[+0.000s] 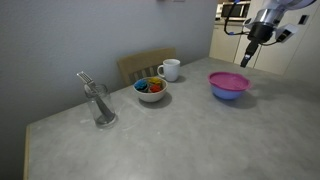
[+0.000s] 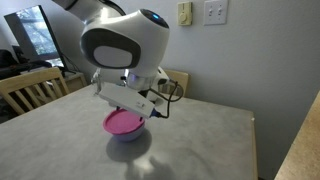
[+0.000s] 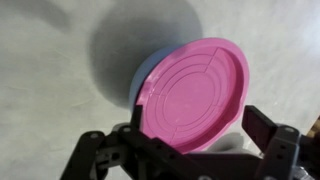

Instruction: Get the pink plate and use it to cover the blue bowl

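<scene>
The pink plate (image 1: 228,78) lies on top of the blue bowl (image 1: 229,93) at the far right of the table. Both show in an exterior view, plate (image 2: 124,122) over bowl (image 2: 126,136). In the wrist view the plate (image 3: 195,90) covers the bowl, and only a strip of blue rim (image 3: 142,78) shows at its left. My gripper (image 1: 248,55) hangs above and to the right of them, apart from the plate. Its fingers (image 3: 195,138) are spread wide and hold nothing.
A white bowl with colourful contents (image 1: 150,90) and a white mug (image 1: 170,69) stand mid-table. A glass with a metal utensil (image 1: 100,105) stands to the left. A wooden chair (image 1: 146,63) is behind the table. Cabinets (image 1: 225,40) stand at the back right.
</scene>
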### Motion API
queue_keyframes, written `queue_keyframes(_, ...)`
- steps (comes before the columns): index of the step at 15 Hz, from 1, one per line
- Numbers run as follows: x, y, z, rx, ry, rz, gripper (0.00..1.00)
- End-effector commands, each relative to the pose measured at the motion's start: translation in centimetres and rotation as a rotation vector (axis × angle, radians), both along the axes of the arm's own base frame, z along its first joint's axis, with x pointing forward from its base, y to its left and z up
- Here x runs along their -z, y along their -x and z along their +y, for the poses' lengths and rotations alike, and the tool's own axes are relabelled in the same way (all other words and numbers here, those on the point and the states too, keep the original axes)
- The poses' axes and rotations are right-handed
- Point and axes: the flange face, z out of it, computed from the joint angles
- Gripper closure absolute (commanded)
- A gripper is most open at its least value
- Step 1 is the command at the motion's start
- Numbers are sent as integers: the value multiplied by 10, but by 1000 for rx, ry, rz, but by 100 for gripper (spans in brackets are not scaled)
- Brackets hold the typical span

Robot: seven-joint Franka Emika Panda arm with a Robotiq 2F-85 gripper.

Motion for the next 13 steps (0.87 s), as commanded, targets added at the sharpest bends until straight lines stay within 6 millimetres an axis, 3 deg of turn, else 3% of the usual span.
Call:
queue_keyframes(1, -35, 27, 30, -119, 97, 13, 0)
queue_keyframes(8, -87, 41, 78, -194, 318, 69, 0)
queue_keyframes(9, -90, 40, 88, -277, 310, 55, 0)
queue_keyframes(10, -85, 30, 76, -201, 299, 62, 0)
queue_keyframes(13, -91, 31, 91, -249, 301, 49, 0)
